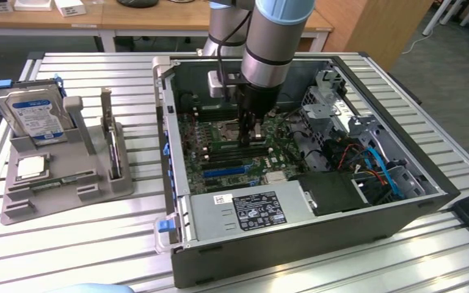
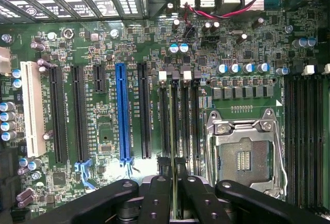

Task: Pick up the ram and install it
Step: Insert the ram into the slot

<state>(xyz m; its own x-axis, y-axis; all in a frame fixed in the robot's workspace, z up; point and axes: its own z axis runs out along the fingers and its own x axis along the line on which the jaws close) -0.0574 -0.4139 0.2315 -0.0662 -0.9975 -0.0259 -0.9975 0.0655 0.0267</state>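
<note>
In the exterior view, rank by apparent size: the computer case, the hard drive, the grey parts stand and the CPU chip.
1. computer case
2. grey parts stand
3. hard drive
4. CPU chip
No two look close enough to tie.

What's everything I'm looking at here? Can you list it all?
table: one, silver slats, under everything
computer case: one, black, open on the table
motherboard: one, green, inside the case
processor socket: one, silver frame, on the motherboard
long slot: one, blue, on the motherboard
power supply: one, silver, black label, in the case
holder: one, grey, at the exterior view's left
hard drive: one, silver, blue label, upright in the holder
CPU chip: one, silver-topped, flat on the holder
ram: one, green, edge-on in the gripper, at the memory slots beside the socket
robot arm: one, grey and blue, reaching into the case
gripper: one, black, shut on the ram
</note>
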